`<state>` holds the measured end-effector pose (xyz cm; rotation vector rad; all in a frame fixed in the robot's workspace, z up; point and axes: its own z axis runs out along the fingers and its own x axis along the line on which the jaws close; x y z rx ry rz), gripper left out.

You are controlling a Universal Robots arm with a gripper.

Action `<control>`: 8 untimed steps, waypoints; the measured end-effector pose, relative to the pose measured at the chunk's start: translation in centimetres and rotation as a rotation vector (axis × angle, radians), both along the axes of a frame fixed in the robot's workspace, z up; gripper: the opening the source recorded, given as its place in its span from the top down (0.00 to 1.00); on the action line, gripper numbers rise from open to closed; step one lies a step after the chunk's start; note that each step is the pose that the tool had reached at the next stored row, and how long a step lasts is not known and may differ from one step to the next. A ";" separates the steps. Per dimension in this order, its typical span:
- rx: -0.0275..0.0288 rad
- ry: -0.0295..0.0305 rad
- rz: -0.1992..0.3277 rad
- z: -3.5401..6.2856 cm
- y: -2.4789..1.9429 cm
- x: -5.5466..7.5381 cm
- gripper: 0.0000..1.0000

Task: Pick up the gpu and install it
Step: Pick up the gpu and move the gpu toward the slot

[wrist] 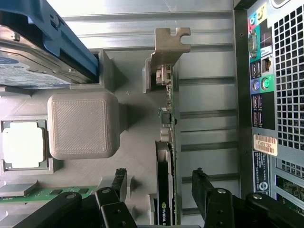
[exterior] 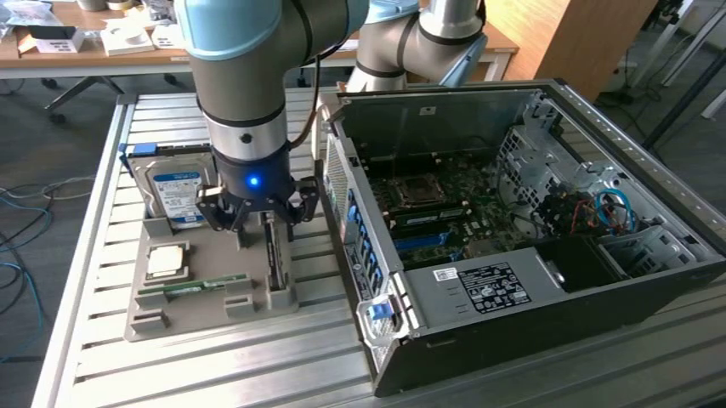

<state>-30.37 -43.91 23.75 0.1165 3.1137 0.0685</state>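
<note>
The gpu (exterior: 274, 259) stands on its edge in a slot of the grey holder tray (exterior: 159, 319), a thin dark card. In the wrist view the gpu (wrist: 167, 156) runs edge-on, with its silver bracket (wrist: 167, 45) at the far end. My gripper (exterior: 269, 223) hangs right above the card, open. Its two black fingers (wrist: 118, 183) straddle the card with a gap on each side, and the gripper (wrist: 160, 186) holds nothing.
The open computer case (exterior: 635, 255) lies at the exterior view's right, motherboard (exterior: 443, 212) exposed. In the tray sit a hard drive (exterior: 176, 191), a processor (exterior: 168, 259) and a green memory stick (exterior: 193, 286). The case's rear port panel (wrist: 266, 95) is close beside the gpu.
</note>
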 end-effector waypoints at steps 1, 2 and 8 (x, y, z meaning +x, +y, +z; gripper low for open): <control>0.0000 0.0000 0.000 -0.03 0.00 0.0 0.34; 0.0000 0.0000 0.000 -0.04 0.00 0.0 0.34; 0.0000 0.0000 0.000 -0.50 0.00 0.0 0.34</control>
